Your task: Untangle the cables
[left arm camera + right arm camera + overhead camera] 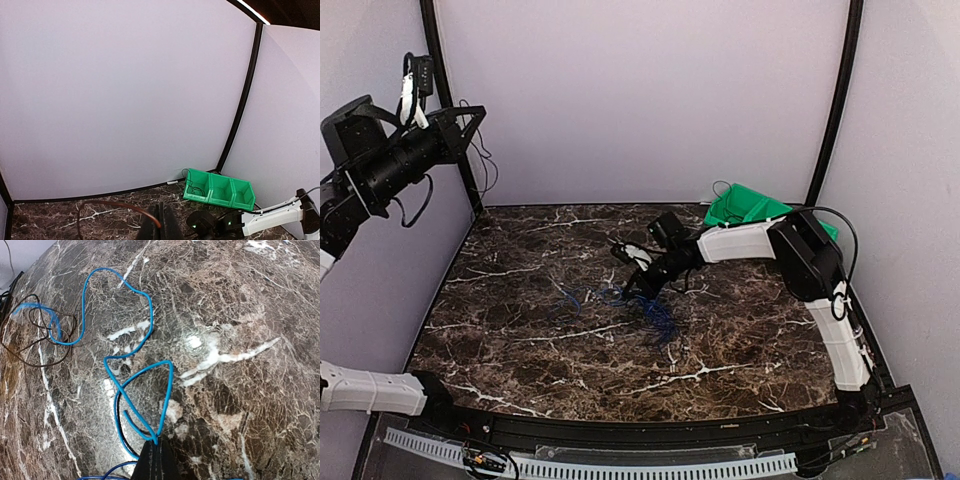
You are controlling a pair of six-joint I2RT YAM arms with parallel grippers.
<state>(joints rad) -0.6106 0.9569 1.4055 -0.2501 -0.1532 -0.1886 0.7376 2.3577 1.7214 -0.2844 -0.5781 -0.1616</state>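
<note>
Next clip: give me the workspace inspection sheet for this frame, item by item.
Surface: dark marble-pattern tabletop with white veining.
Job's things: blue and dark cables lie in loose loops mid-table, crossing each other.
Clutter: green bin at the far right corner, with a thin wire in its left compartment.
End effectors: right end effector is shut on a blue cable just above the tabletop. The left end effector is raised high and shut on a brownish wire.
Cables: black robot wiring loops at the right arm's elbow.
Surroundings: white walls and black corner posts.
</note>
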